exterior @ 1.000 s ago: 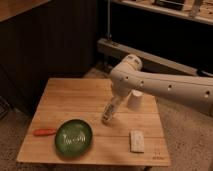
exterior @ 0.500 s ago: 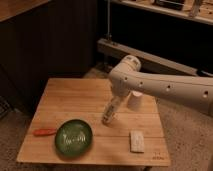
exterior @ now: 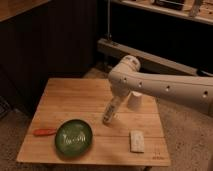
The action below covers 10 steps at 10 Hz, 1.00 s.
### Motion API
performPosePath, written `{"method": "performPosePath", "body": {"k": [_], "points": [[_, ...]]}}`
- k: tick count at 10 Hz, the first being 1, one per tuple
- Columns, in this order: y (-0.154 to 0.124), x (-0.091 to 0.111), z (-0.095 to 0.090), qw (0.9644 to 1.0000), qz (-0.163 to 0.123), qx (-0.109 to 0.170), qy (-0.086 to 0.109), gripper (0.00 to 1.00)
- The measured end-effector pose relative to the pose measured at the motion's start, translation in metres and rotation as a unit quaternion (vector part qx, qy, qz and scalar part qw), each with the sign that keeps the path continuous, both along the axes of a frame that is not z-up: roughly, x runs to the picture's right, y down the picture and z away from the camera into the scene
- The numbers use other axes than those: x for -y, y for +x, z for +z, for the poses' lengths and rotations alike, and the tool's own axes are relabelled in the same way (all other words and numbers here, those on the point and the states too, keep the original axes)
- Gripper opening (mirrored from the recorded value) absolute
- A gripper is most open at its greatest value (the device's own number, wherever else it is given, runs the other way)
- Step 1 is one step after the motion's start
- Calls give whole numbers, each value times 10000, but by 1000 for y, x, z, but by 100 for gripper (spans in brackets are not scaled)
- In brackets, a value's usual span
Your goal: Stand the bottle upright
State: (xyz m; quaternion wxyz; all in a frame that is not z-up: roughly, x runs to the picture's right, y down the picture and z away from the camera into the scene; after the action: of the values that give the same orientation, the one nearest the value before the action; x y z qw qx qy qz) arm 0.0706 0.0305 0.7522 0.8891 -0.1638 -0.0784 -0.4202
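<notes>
Bench (exterior: 75, 95): a light wooden top made of planks, carrying everything below; a speckled floor shows around it.
Pan handle (exterior: 44, 132): red-orange, lying flat near the front left edge of the bench and pointing left.
Frying pan (exterior: 74, 138): round and green, sitting open side up at front left, with pale marks inside the bowl. It is well apart from the bottle.
Bottle (exterior: 108, 117): slim and whitish with a pale label, near the middle of the bench, to the right of the pan and behind it. It is tilted, not upright. Its lower end is down at the bench surface towards the left, and its upper end leans up and right into the gripper. Whether the lower end touches the wood cannot be told.
Gripper (exterior: 113, 106): above the middle of the bench at the end of the forearm, angled down and left in line with the bottle.
Fingers: slightly open and still opening, by the upper part of the bottle, not clamped on it.
Cup (exterior: 136, 100): plain white and tapered, standing behind and right of the bottle, partly hidden by the arm.
Block (exterior: 136, 140): flat, pale and rectangular, lying near the front right corner, apart from the bottle and the cup.
Arm (exterior: 165, 90): thick and white, reaching in from the right edge, bending at a rounded joint over the back of the bench, then dropping to the gripper.
</notes>
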Motion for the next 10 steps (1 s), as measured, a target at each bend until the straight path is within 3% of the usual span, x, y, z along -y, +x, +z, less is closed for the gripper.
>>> {"method": "performPosePath", "body": {"k": [4, 10], "points": [[4, 0, -2, 9999, -55, -124, 28, 49], [9, -6, -3, 9992, -177, -347, 74, 50]]}}
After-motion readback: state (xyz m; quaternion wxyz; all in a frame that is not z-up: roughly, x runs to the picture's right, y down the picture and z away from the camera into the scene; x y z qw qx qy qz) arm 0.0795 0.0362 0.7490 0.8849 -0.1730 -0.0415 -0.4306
